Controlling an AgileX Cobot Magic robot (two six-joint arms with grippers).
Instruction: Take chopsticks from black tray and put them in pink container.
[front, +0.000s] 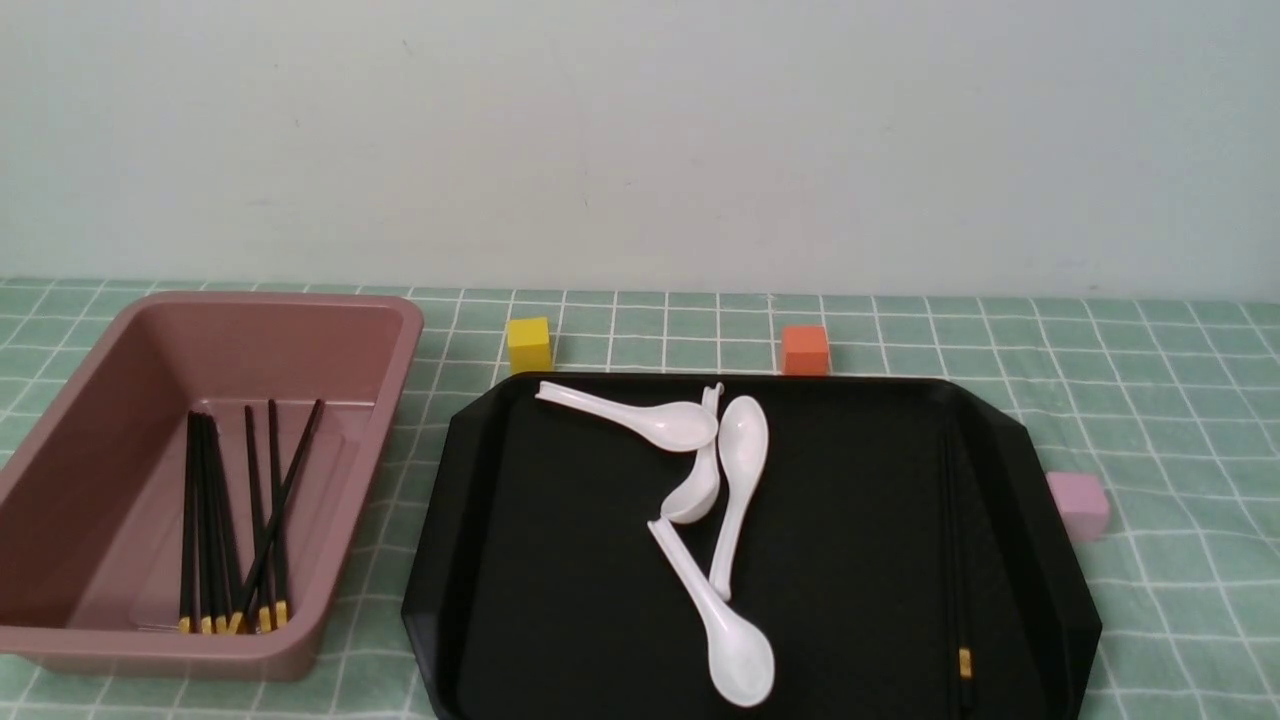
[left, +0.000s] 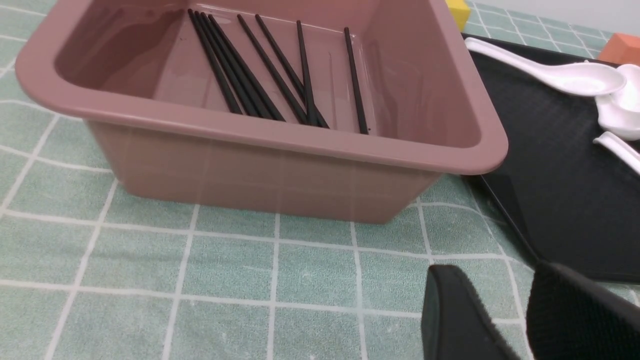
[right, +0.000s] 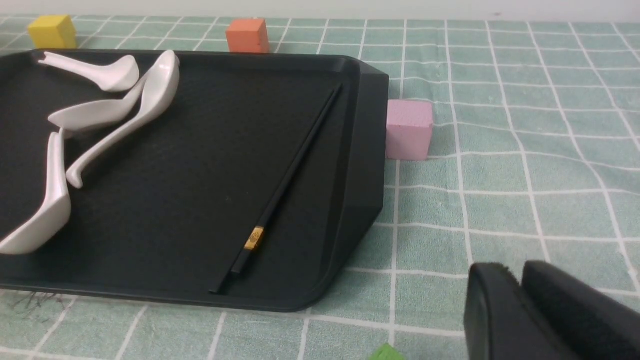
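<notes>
Nearest the front camera, at six o'clock, lies the wide glossy black tray (front: 480, 560) holding four white plastic spoons (front: 735, 640). Two thin black chopsticks, one with a gold band (right: 285, 185) showing, rest along its three o'clock edge. At nine o'clock, the deep dusty-pink plastic tub (front: 385, 400) holds the other black chopsticks (front: 235, 530). Both the left gripper (left: 515, 315) and right gripper (right: 520, 310) hover empty above the green checked cloth (front: 1180, 400), the left jaws partly open, the right jaws nearly together.
</notes>
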